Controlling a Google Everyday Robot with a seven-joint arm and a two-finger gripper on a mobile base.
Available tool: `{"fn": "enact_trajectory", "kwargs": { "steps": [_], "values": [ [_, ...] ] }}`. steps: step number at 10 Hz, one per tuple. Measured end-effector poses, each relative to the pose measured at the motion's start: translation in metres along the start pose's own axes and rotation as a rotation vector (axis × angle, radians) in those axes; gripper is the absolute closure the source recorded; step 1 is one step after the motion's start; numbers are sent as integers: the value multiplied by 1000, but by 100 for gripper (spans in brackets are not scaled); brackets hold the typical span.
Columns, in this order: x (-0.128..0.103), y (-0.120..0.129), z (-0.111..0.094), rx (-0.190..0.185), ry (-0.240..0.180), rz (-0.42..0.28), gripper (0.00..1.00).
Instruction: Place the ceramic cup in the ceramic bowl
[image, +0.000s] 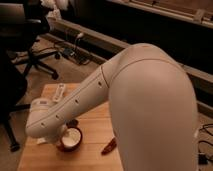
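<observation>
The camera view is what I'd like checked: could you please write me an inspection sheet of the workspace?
Surface: wooden table, small, light.
Job's things: ceramic cup sits in ceramic bowl.
Clutter: red chili pepper right of the bowl; white bottle at the far edge.
Grippers: gripper low beside the bowl, hidden by the arm.
Cables: cables on the floor behind.
Surroundings: office chair, long bench.

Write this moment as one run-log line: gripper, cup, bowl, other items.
gripper: low over bowl, mostly hidden by arm | ceramic cup: sitting in ceramic bowl | red chili pepper: right of bowl | white bottle: back of table
</observation>
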Motion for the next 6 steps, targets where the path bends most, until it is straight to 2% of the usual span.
{"fn": "enact_trajectory", "kwargs": {
  "steps": [3, 5, 6],
  "values": [
    [-11, -12, -35, 8, -12, 52, 20],
    [-20, -24, -64, -6, -17, 126, 20],
    [-23, -31, -74, -26, -15, 174, 20]
  ]
}}
